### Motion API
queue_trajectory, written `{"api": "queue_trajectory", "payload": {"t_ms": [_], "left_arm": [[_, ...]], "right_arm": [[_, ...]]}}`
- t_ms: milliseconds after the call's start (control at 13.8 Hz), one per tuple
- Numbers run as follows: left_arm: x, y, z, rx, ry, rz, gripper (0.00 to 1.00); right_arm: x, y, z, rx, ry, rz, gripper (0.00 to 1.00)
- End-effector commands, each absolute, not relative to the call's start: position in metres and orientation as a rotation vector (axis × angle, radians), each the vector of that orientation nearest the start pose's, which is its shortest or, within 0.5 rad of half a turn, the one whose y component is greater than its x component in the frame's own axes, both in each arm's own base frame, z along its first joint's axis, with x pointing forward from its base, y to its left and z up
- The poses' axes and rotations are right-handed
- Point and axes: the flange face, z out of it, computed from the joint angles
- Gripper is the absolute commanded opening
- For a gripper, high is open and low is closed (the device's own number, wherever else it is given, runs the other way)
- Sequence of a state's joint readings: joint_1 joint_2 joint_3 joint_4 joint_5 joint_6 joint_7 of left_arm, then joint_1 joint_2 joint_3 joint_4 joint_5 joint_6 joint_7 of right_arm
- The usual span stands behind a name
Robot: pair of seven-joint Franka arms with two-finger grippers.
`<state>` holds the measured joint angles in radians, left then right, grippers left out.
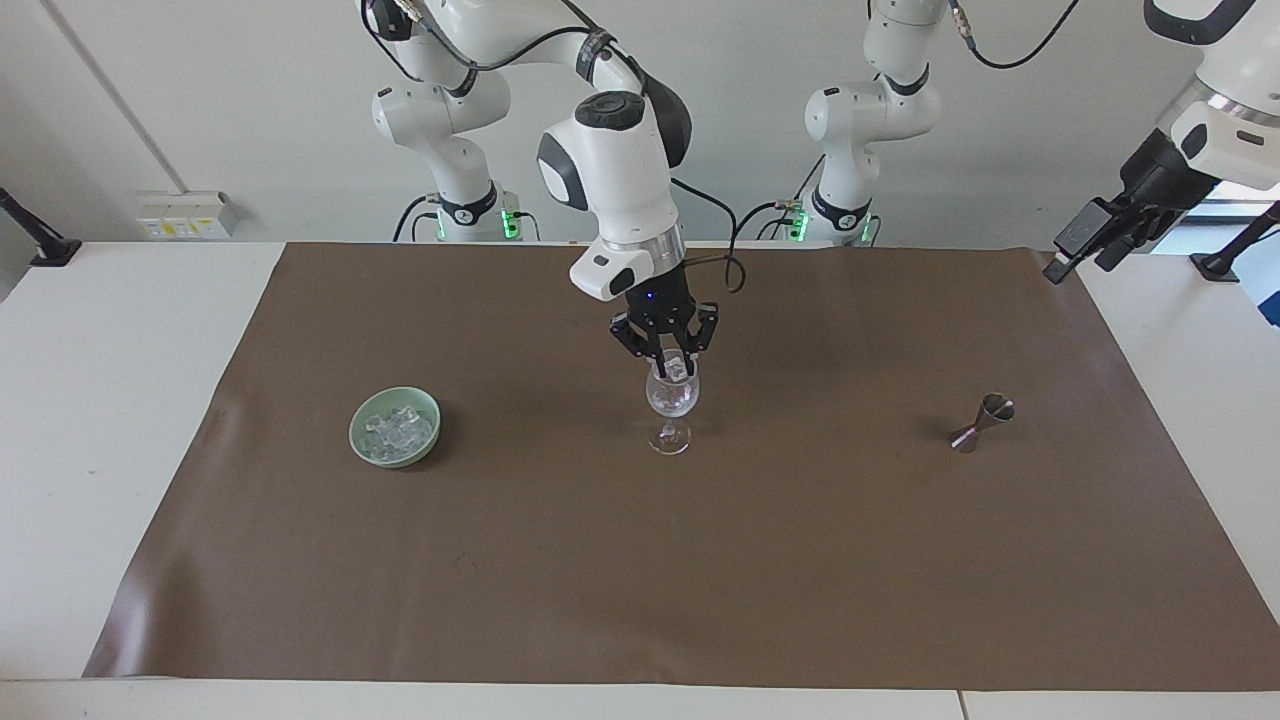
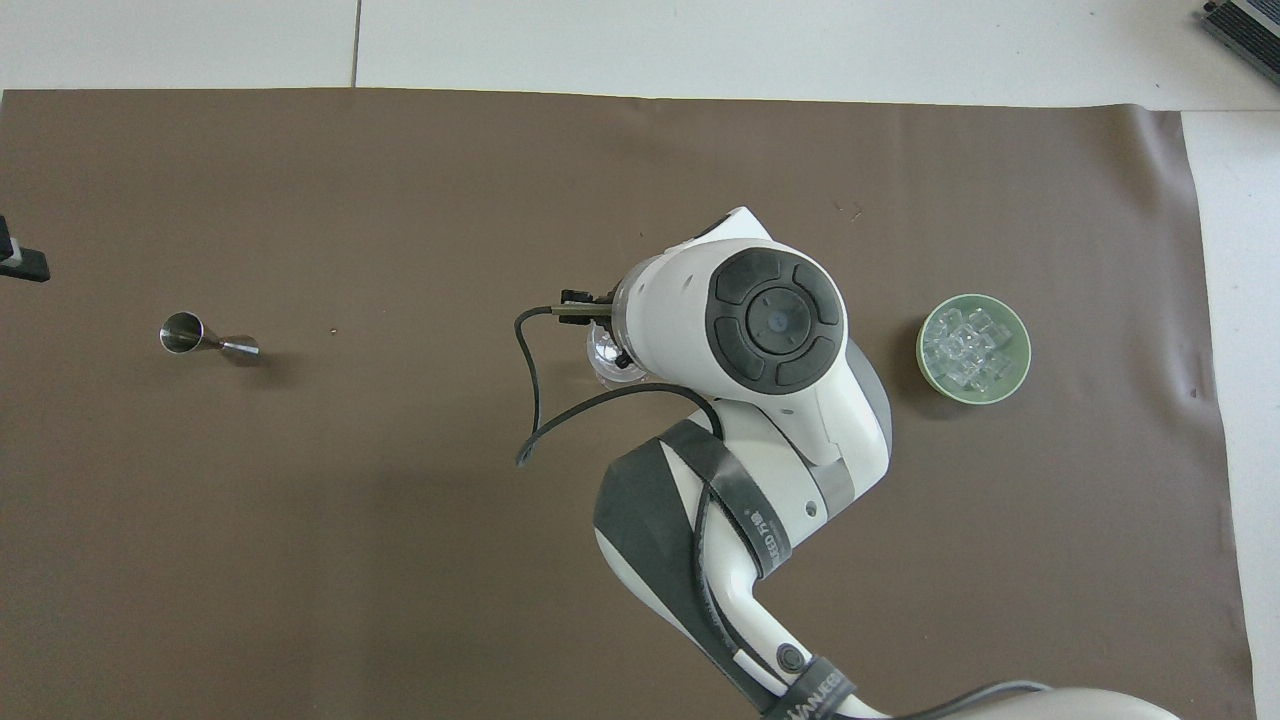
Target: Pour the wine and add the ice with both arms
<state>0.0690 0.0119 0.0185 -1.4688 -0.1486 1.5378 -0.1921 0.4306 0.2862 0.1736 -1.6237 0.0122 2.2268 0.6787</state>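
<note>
From the facing view, our right gripper (image 1: 672, 362) pinches an ice cube (image 1: 677, 366) at the wine glass (image 1: 671, 398) rim, not dropped yet. Our left gripper (image 1: 1085, 248) waits; its jaws are open. From above, more ice (image 2: 970, 350) fills the green bowl (image 2: 925, 325); the jigger (image 2: 205, 339) stands upright.

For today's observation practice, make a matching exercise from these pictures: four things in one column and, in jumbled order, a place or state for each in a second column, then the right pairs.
Things
1. green bowl
2. wine glass
3. metal measuring cup
4. left gripper

Places or states
A. under the right gripper, which holds an ice cube
B. raised over the mat's edge at the left arm's end
C. holds ice cubes
D. standing upright on the brown mat

Pairs: 1-C, 2-A, 3-D, 4-B
</note>
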Motion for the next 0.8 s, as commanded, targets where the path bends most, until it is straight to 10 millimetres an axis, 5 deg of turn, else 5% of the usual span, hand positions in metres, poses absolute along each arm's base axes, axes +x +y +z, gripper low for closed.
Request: {"api": "queue_trajectory", "payload": {"t_ms": [0, 289, 724], "left_arm": [[0.545, 0.008, 0.67, -3.22, -0.298, -0.07, 1.0], [0.527, -0.013, 0.683, -3.228, -0.072, -0.075, 1.0], [0.513, -0.02, 0.672, -3.178, 0.009, -0.008, 1.0]], "right_arm": [[0.56, 0.382, 0.489, -2.889, 0.165, -0.322, 0.0], [0.561, 0.38, 0.489, -2.894, 0.164, -0.319, 0.0], [0.563, 0.372, 0.495, -2.902, 0.171, -0.319, 0.0]]}}
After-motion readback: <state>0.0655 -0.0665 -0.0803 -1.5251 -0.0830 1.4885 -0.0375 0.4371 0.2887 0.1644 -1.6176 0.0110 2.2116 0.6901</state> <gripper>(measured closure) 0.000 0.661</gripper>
